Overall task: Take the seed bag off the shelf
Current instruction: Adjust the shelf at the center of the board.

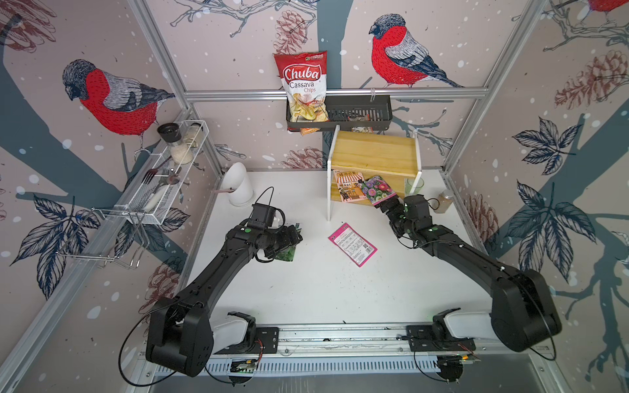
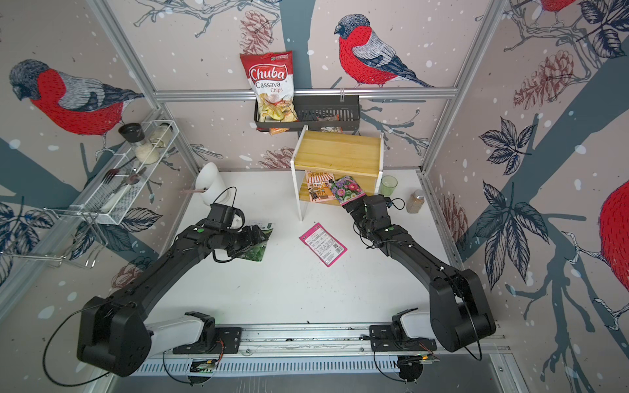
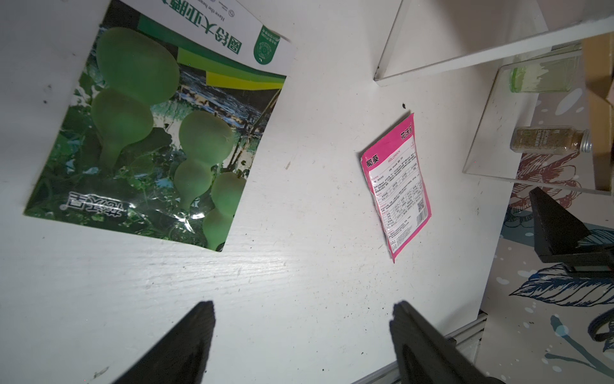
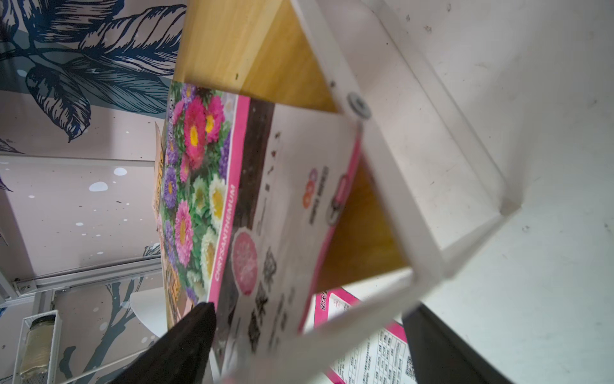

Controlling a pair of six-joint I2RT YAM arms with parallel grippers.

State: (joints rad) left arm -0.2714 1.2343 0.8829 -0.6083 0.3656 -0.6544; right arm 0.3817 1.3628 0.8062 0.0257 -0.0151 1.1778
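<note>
- shelf (image 1: 374, 153): yellowish wood boards, matt with visible grain; smooth white side panels.
- seed bag (image 4: 212, 186): printed film with a slight sheen.
- gourd packet (image 3: 149, 133): glossy plastic film, crinkled highlights.
- bench (image 3: 299, 282): matt white, faintly streaked, speckled.

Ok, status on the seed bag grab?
Left gripper open, empty. Right gripper open around seed bag on shelf, not lifted. Side panel close beside the jaws.
</note>
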